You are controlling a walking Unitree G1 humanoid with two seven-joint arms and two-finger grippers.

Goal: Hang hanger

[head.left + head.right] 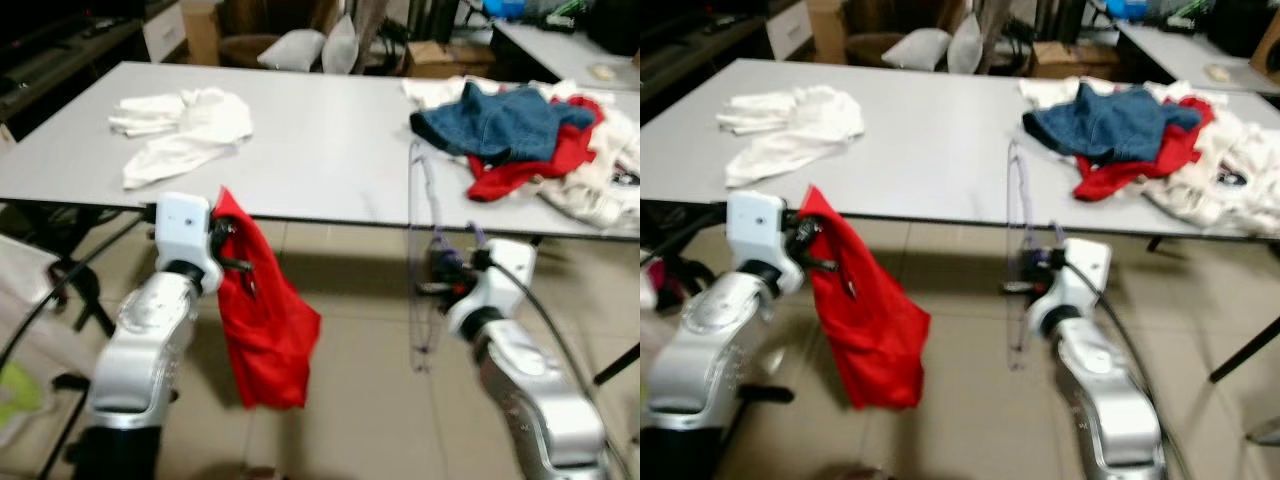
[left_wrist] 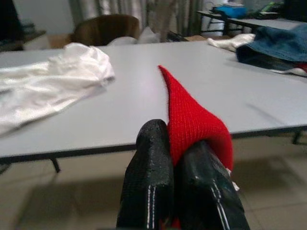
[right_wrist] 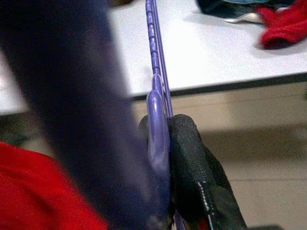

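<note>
red garment and purple hanger both held off the table's near edge

the left gripper [image 1: 228, 245] has its fingers [image 2: 148, 187] closed together on a red knitted garment [image 1: 262, 320], which hangs down in front of the grey table [image 1: 320, 150]. the right gripper [image 1: 443, 268] is clamped on a thin purple wire hanger [image 1: 425, 260], held upright just below the table's near edge. on the table lie a white garment [image 1: 185, 128] at the left and a heap with blue denim [image 1: 495, 120] and red cloth [image 1: 530, 165] at the right.

Knit red cloth [image 2: 194, 122], glossy purple plastic hanger [image 3: 157, 115] (matt grey table [image 1: 320, 150]).
</note>
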